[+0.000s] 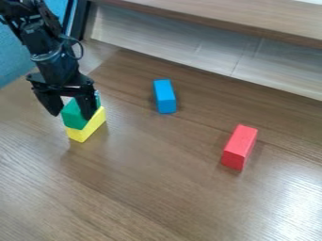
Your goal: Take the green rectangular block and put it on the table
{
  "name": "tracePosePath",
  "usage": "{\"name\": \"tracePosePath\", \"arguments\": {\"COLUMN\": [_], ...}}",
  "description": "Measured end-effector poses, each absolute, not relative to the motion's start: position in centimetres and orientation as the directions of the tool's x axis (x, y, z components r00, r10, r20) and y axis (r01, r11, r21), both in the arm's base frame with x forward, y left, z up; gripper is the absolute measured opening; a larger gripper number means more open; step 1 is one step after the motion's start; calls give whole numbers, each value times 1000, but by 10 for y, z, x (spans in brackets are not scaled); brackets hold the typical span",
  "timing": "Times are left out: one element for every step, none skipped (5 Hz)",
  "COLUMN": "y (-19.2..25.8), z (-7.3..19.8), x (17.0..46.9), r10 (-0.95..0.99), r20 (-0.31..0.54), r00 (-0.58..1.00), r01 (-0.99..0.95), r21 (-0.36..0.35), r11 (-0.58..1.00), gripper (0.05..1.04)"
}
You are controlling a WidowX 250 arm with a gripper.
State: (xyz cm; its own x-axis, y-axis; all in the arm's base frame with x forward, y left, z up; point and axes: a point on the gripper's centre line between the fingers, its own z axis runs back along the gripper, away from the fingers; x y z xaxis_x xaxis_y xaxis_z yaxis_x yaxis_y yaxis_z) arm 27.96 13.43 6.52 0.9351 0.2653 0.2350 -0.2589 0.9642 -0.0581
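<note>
green block (74, 117), up at the left of the view, sits right in the gripper's reach: the gripper (71, 114) hangs over it with its fingers (46, 97) spread, one to either side, the nearer-to-middle one crossing in front of part of it. whether either finger touches the green i can't tell from here. the arm (55, 63) comes down from the upper left corner, black, with a cable looped by its wrist.

the green block rests on top of the yellow block (87, 132), so it's up off the table (157, 188), and the two lie much the same way, slanting up to the right. the yellow one is flat on the wood.

over to the right of that pair, well apart, there's the blue block (165, 96), lying on its side, its long way running roughly up and down the view. farther right again and lower, the red block (240, 146) lies by itself, leaning up to the right.

behind them all runs a pale board (182, 44), with a wooden ledge (220, 16) above it, and off at the upper left edge i see something blue (14, 61).
</note>
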Motion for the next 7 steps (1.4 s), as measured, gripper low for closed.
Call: {"name": "tracePosePath", "arguments": {"y": [136, 134, 131, 123, 89, 58, 28], "z": [66, 67, 67, 82, 102, 108, 94], "x": [284, 286, 288, 291, 299, 301, 294], "r10": [281, 282, 277, 259, 155, 77, 26], "r20": [263, 272, 273, 312, 349, 356, 316], "r00": [923, 920, 921, 914, 924, 931, 948], "r01": [-280, -277, -265, -237, -125, -44, 11], "r21": [-43, -58, -82, -107, -109, -100, -114], "r11": [959, 959, 961, 966, 986, 994, 993], "gripper": [667, 583, 582, 582, 582, 582, 582]}}
